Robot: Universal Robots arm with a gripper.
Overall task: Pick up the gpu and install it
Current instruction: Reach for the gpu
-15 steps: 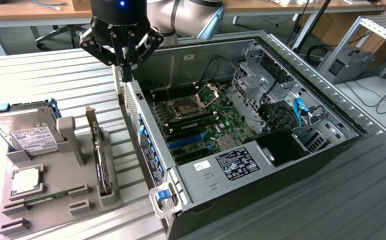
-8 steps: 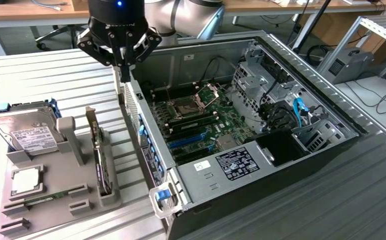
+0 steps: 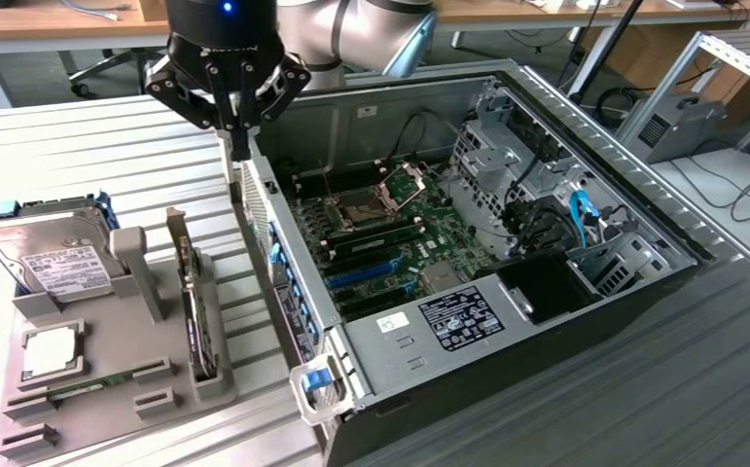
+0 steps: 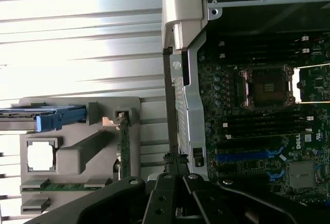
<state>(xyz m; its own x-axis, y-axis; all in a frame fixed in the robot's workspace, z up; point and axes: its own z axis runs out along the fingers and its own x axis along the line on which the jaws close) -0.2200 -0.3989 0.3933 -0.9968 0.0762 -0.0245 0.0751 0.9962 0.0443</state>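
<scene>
Exterior view: the black multi-finger gripper hangs with its fingers pinched together, holding nothing, over the side wall of the open black and silver metal computer case. The thin green gpu with a silver bracket stands on edge in a slot of the grey plastic holder. It is apart from the gripper and beside the silver hard drive in a blue frame.

Wrist view: the gripper is closed over the case's edge. The gpu, seen edge-on, looks seated in the holder.
</scene>
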